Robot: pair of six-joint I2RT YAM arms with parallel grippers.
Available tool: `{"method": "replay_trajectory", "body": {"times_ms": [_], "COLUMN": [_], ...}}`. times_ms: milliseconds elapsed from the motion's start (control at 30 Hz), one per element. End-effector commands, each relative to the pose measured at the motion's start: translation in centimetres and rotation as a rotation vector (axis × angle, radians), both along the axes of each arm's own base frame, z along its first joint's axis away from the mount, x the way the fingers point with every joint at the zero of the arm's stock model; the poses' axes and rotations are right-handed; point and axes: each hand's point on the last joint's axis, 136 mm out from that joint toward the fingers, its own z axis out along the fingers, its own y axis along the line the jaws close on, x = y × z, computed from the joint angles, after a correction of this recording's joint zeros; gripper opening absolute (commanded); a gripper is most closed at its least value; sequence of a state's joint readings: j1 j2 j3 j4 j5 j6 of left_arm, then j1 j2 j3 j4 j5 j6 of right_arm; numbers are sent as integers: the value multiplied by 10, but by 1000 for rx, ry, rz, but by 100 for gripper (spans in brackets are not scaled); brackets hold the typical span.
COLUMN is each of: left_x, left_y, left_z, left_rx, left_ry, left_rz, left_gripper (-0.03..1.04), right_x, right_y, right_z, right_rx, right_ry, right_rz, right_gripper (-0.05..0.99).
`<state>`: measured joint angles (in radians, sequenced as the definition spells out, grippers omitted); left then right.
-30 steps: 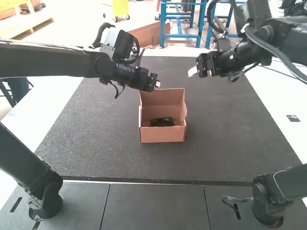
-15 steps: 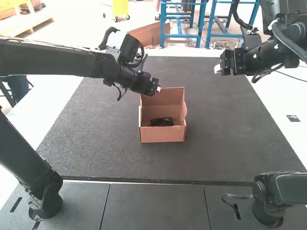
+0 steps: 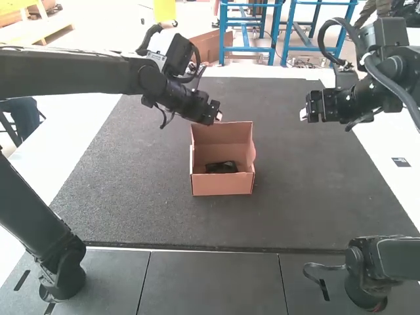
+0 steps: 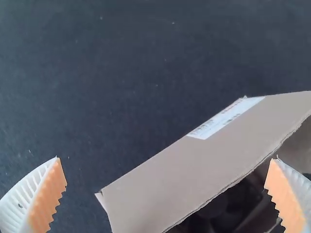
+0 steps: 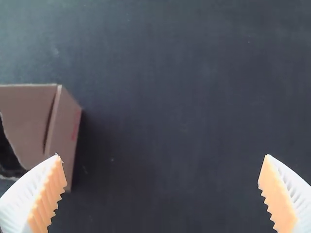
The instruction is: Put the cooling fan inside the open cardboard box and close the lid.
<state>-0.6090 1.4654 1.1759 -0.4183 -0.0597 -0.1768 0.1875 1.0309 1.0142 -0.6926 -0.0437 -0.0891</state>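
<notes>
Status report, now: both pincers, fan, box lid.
Left pincer open at top edge of the lid. Right pincer open, right of the box, over the mat. Fan inside box. Lid upright, not shut.

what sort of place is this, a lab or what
Likely a robot manipulation test bench: a left arm and a right arm stand over a black mat, with one cardboard box holding a fan staged on it.

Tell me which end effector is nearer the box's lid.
Left. The left end effector is at the top edge of the lid, open fingers above it; the right end effector hangs far off to the right of the box.
</notes>
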Motion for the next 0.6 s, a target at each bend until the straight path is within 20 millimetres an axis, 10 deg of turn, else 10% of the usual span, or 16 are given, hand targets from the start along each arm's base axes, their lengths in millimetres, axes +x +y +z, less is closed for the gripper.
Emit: {"method": "replay_trajectory", "body": {"times_ms": [0,567], "left_x": [-2,36], "left_y": [-2,6], "left_z": [34,9], "left_rx": [-43,18], "left_ry": [-71,-183], "left_rz": [-19,101], "left_gripper": [97,97], "right_x": [1,2], "right_y": [-4,7], "right_z": [0,24], "right_rx": [5,80], "right_ry": [-10,-64], "right_rz": [-19,-1], "right_gripper": [90,90]}}
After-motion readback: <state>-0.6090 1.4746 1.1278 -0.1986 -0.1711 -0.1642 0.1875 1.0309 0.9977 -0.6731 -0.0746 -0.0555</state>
